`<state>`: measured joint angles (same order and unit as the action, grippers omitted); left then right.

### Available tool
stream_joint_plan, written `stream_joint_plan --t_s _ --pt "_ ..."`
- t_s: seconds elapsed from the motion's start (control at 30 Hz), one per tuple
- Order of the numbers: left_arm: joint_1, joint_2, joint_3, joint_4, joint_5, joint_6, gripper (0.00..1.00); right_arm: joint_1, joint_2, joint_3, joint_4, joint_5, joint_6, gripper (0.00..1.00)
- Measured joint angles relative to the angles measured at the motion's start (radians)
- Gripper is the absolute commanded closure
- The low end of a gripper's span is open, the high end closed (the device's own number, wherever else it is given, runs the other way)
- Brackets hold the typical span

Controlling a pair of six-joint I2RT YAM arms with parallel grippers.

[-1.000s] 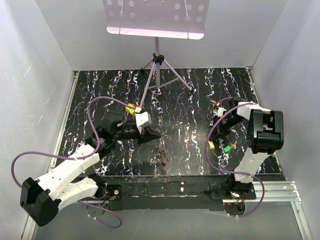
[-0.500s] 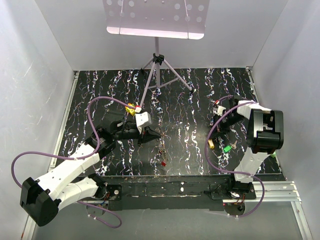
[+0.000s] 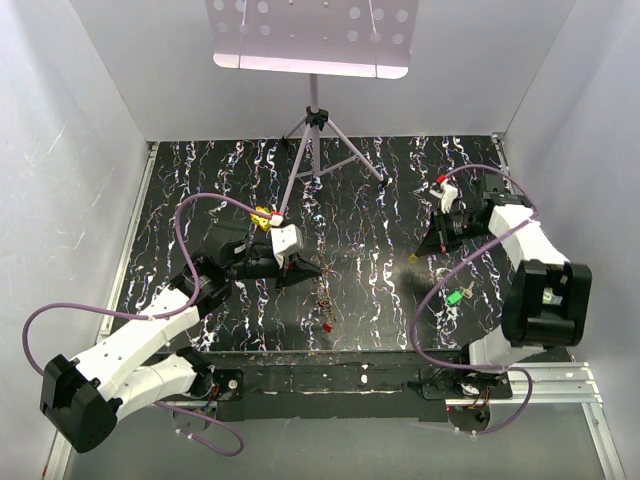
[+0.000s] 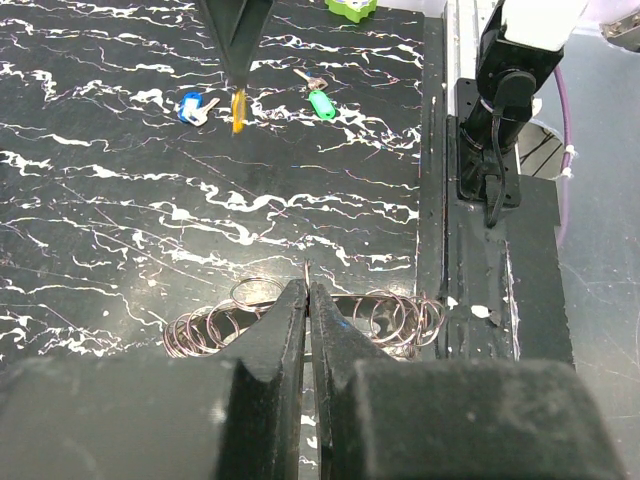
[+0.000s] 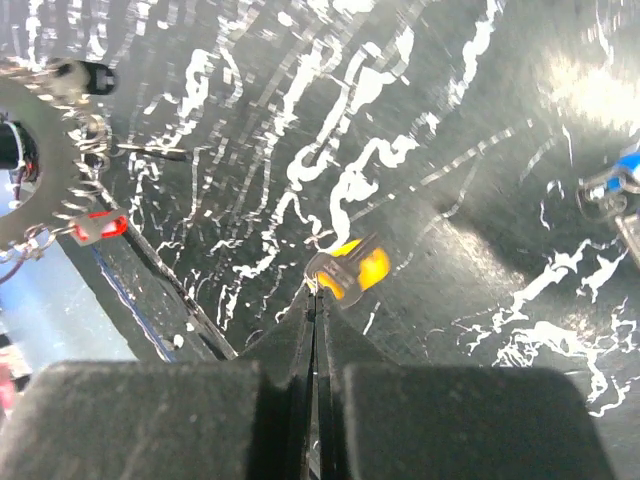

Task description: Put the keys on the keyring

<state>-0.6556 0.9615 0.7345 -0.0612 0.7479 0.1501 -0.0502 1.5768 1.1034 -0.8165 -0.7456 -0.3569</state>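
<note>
**Orange key is off the table, ring is next**

So the right gripper (image 5: 317, 287) finally has the orange key (image 5: 357, 270). A second ago that key was lying at the near right of the table (image 3: 380, 200), right beside the green key (image 4: 320, 103). Now the right arm has swung up and outward, and the key hangs from the clenched jaws, pinched by its metal part, a bit farther back and to the left of where it lay. The green key hasn't moved, and the blue key (image 4: 192, 107) still lies on the table close by.

The left gripper (image 4: 307, 292) hasn't budged over the same second. Its jaws are squeezed together at the far end of the keyring (image 4: 215, 325), which trails toward the near edge around the middle of the table. It looks like a thin bit of wire is caught between the tips, but the wrist view is too tight for me to swear to it.

My read is that the pickup is done and the fiddly part comes next: carrying the key left to the ring and threading it on.
</note>
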Motion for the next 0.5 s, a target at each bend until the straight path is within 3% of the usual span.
stream_joint_plan --t_s 0.2,0.5 --pt "0.0 -0.014 -0.001 0.005 0.004 0.006 1.0 0.003 -0.201 0.075 -0.098 -0.106 -0.179 0.99" --pt "0.0 -0.055 0.002 0.127 0.021 -0.022 1.0 0.011 -0.263 0.42 -0.365 -0.213 -0.552 0.99"
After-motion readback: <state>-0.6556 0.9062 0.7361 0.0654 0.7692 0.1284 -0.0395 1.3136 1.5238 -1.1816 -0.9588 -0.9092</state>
